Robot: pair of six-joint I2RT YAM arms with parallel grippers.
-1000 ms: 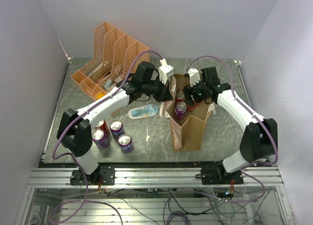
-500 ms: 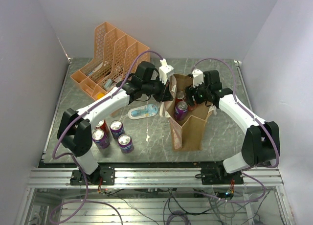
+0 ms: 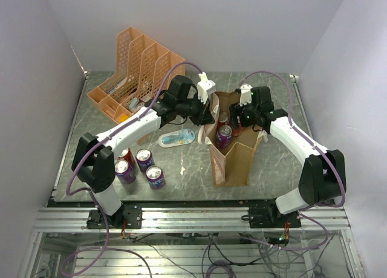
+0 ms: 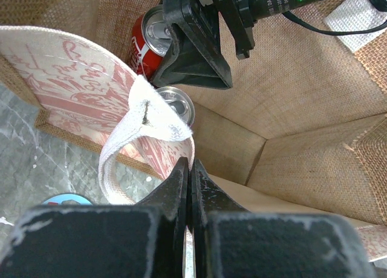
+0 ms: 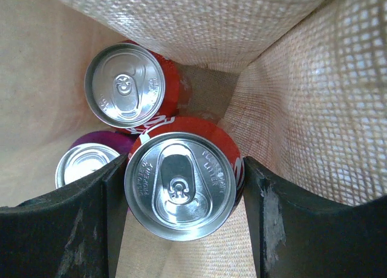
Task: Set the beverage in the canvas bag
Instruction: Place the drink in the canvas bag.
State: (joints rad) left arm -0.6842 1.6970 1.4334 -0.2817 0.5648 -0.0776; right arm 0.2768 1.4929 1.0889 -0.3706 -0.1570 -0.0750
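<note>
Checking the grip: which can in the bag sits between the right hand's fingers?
The red can nearest the camera; the second red can and purple can sit beyond.

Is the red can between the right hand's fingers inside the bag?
Inside. The canvas bag's walls surround the red can in the right wrist view.

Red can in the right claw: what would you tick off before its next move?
1. The right claw grips the red can on both sides: ok.
2. The red can is upright and inside the canvas bag: ok.
3. The left claw pinches the bag's rim, mouth open: ok.
4. Bag floor below the held can is free: cannot tell.
5. The second red can and the purple can stand upright beside it: ok.
</note>
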